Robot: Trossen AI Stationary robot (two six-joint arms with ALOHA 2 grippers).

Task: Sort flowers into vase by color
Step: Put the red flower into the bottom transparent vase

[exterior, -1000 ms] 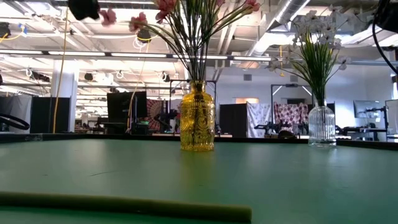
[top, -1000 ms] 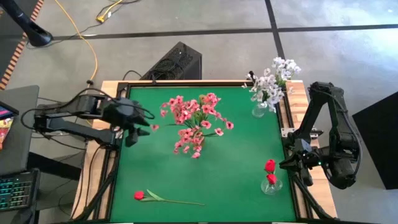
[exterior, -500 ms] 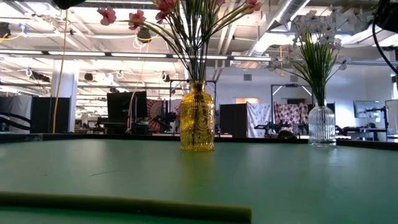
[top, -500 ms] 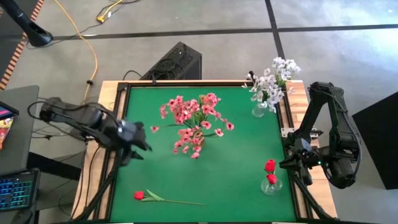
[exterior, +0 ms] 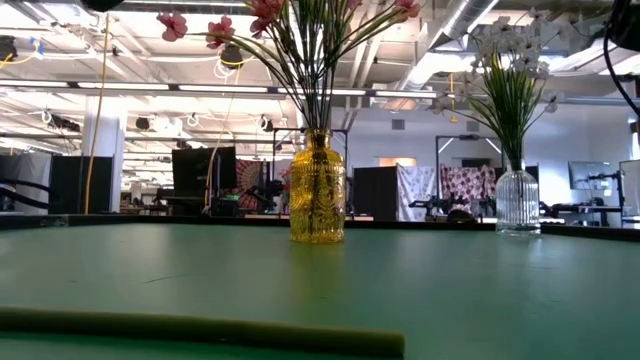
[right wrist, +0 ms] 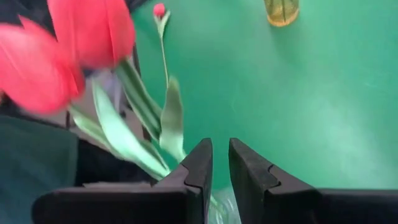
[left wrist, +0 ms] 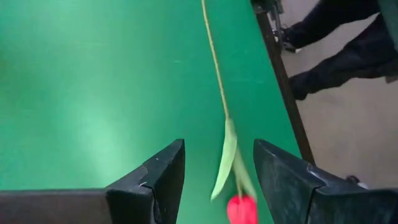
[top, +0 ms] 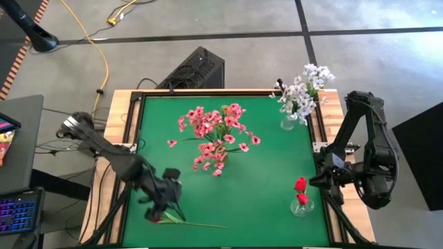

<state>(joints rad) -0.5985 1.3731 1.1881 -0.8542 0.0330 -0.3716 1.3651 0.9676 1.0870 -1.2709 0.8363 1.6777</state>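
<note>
One loose red-bud flower (top: 155,217) lies flat near the table's near-left corner, its thin stem (top: 204,225) pointing right. My left gripper (top: 165,200) hovers well above its bud end. It is open, with the bud (left wrist: 241,210) and leaf (left wrist: 224,158) below the fingers, untouched. Pink sprays (top: 214,135) stand in a yellow vase (exterior: 318,190) mid-table. White sprays (top: 301,86) stand in a clear vase (exterior: 517,200) at the far-right corner. Two red buds (top: 301,191) stand in a clear vase at the near right. My right gripper (right wrist: 219,163) waits slightly open beside them at the right edge.
The green mat (top: 263,180) is bare between the yellow vase and the near edge, apart from the lying flower. A wooden rim (top: 109,166) frames the table. A black box (top: 197,69) sits on the floor beyond the far edge.
My left arm has swung from the table's left edge beside the pink sprays toward the near edge. It has come down over the bud end of the lying red flower. The flower and the vases have not moved.
</note>
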